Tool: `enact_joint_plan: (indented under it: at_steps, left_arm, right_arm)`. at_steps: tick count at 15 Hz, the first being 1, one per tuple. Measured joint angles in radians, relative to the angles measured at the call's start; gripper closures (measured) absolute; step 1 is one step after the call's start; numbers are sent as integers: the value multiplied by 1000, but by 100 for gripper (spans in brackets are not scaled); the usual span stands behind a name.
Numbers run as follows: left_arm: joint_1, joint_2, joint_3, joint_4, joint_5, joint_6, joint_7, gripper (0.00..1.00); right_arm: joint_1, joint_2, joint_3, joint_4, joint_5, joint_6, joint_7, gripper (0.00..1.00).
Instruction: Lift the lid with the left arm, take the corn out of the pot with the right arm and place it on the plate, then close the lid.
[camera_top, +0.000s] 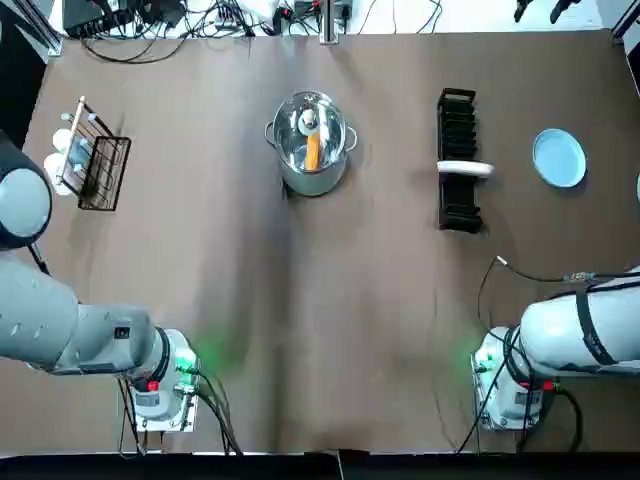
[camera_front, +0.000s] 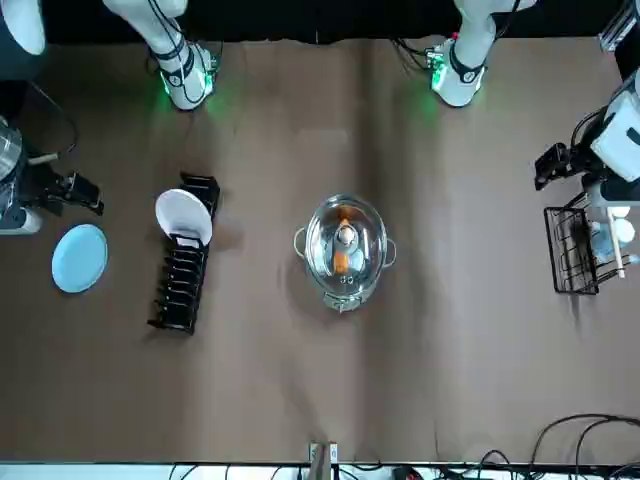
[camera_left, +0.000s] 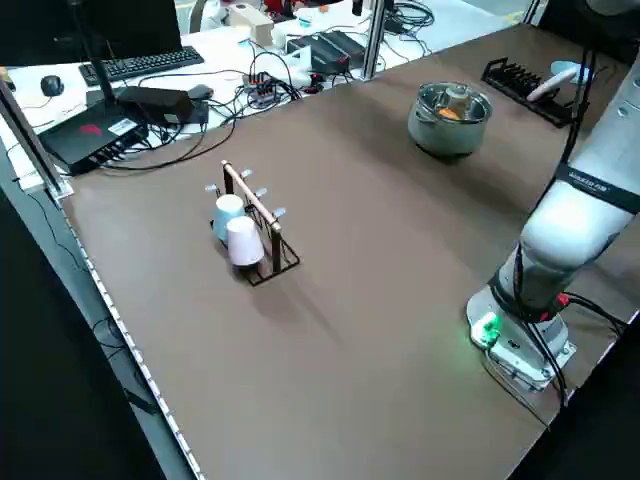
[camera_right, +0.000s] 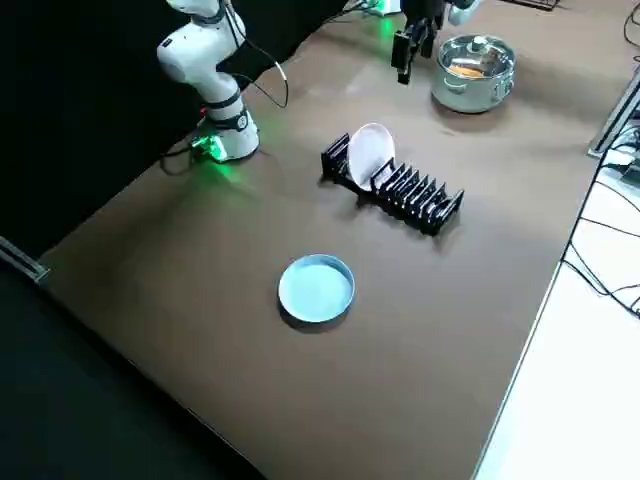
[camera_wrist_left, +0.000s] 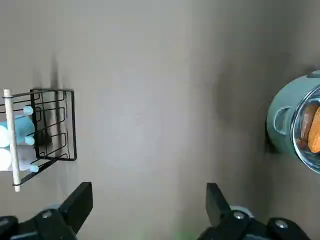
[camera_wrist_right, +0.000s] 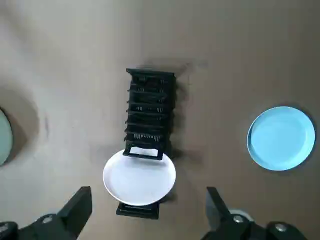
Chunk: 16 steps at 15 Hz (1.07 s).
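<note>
The pot (camera_top: 312, 182) is seen in the upper middle of the top view, with the glass lid (camera_top: 330, 135) on it and the corn (camera_top: 313, 152) inside. In the front view the left claw (camera_front: 548, 168) is held spread at the right edge, so the glass lid is found left of it there. The right claw (camera_front: 85, 193) is parked spread at the left edge.

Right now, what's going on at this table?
Nothing is being handled yet. Both arms are parked. The left tool hangs open near the cup rack. The right tool hangs open on the side with the dish rack and the blue plate. The lid sits on the pot with the corn inside. The blue plate is bare.
</note>
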Motion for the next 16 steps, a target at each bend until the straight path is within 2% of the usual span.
enact_joint_plan:
  at_steps: [6,7,9,12,16]
  left_arm:
    - [-10,5,-2,-6,-4,1,0,0]
    - [-17,14,-4,-9,-27,2,-1,0]
    - [-42,46,-17,-18,-144,3,-16,0]
    - [-137,132,-29,-26,-260,13,-78,0]
    - [-291,232,-33,-26,-276,115,-194,0]
  right_arm:
    - [-2,-2,-1,0,0,0,0,0]
    - [-2,-4,-2,0,0,0,0,0]
    - [-6,-8,-3,0,0,-2,0,0]
    - [-10,-9,-3,0,0,-5,-1,0]
    - [-9,-9,11,0,0,-7,-1,0]
